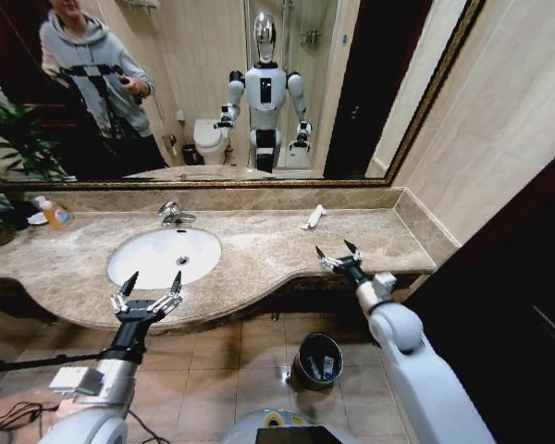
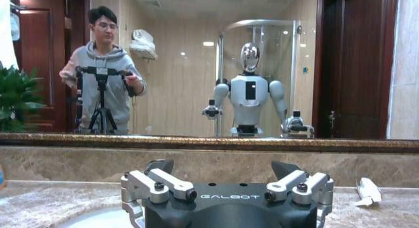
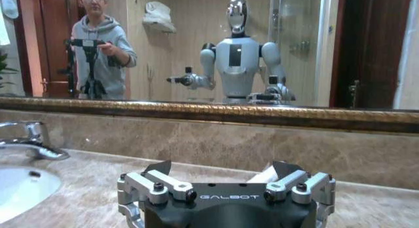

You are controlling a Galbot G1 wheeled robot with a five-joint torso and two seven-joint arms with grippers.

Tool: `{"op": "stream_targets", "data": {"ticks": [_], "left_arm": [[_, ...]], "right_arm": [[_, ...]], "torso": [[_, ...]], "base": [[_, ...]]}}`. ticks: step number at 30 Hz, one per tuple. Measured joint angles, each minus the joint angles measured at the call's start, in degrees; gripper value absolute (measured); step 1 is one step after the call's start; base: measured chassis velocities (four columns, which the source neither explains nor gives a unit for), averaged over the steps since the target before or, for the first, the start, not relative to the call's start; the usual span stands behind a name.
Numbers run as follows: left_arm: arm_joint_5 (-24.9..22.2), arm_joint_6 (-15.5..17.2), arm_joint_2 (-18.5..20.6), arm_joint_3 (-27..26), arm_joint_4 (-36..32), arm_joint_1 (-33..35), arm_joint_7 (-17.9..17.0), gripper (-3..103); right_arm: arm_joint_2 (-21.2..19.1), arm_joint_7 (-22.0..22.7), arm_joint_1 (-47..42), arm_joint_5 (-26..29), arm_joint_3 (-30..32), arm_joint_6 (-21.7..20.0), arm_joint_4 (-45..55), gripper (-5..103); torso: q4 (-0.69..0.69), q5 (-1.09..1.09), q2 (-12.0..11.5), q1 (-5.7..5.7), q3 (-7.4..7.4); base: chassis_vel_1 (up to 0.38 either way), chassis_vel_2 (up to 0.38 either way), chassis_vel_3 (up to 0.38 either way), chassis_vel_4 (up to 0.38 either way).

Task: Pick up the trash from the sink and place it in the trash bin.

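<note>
Left gripper (image 1: pixel 152 284), lower left of the head view, hangs at the sink (image 1: pixel 134 264) front rim, fingers spread, empty. Right gripper (image 1: pixel 339 254), right of centre, is spread and empty above the countertop (image 1: pixel 259 250). Trash bin (image 1: pixel 304 349), bottom centre, holds small white items. One white tube (image 1: pixel 314 217) lies by the backsplash

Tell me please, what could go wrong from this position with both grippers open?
1. The sink looks empty; the white trash lies on the countertop by the mirror, so the left gripper above the basin's front rim may close on nothing.
2. The trash bin stands on the floor under the counter edge; the right gripper could knock the edge going down.
</note>
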Motion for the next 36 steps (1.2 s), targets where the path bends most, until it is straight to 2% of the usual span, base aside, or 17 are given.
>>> {"op": "stream_targets", "data": {"ticks": [5, 10, 12, 16, 27, 32, 36], "left_arm": [[0.0, 0.0, 0.0, 0.0, 0.0, 0.0, 0.0, 100], [0.0, 0.0, 0.0, 0.0, 0.0, 0.0, 0.0, 100], [0.0, 0.0, 0.0, 0.0, 0.0, 0.0, 0.0, 100], [0.0, 0.0, 0.0, 0.0, 0.0, 0.0, 0.0, 100], [0.0, 0.0, 0.0, 0.0, 0.0, 0.0, 0.0, 100], [0.0, 0.0, 0.0, 0.0, 0.0, 0.0, 0.0, 100], [0.0, 0.0, 0.0, 0.0, 0.0, 0.0, 0.0, 100]], "right_arm": [[2.0, 0.5, 7.7, -0.9, -3.9, 0.1, -9.1, 100], [3.3, 0.7, 11.6, -1.0, -5.1, 0.0, -13.3, 100], [5.4, 1.5, 17.3, -0.9, -5.4, -0.7, -19.4, 100], [6.6, 3.0, 22.1, -0.7, -6.3, -0.6, -25.7, 100], [10.7, 5.0, 28.2, -1.0, -6.0, 2.7, -37.5, 100], [13.4, 5.9, 30.7, -3.4, -5.2, 4.3, -43.9, 100], [13.4, 6.0, 30.6, -4.5, -3.4, 5.0, -46.0, 100]], "torso": [[0.00, 0.00, 0.0, 0.00, 0.01], [0.00, 0.00, 0.0, 0.00, 0.00], [0.00, 0.00, 0.0, 0.00, 0.00], [0.00, 0.00, 0.0, 0.00, 0.00], [0.00, -0.01, 0.0, 0.00, 0.00], [0.01, -0.01, 0.0, 0.00, 0.00], [0.01, 0.00, 0.0, 0.00, 0.00]], "base": [[0.000, 0.000, 0.000, 0.000], [0.000, 0.000, 0.000, 0.000], [0.000, 0.000, 0.000, 0.000], [0.000, 0.000, 0.000, 0.000], [0.000, 0.000, 0.000, 0.000], [0.000, 0.000, 0.000, 0.000], [0.000, 0.000, 0.000, 0.000]]}}
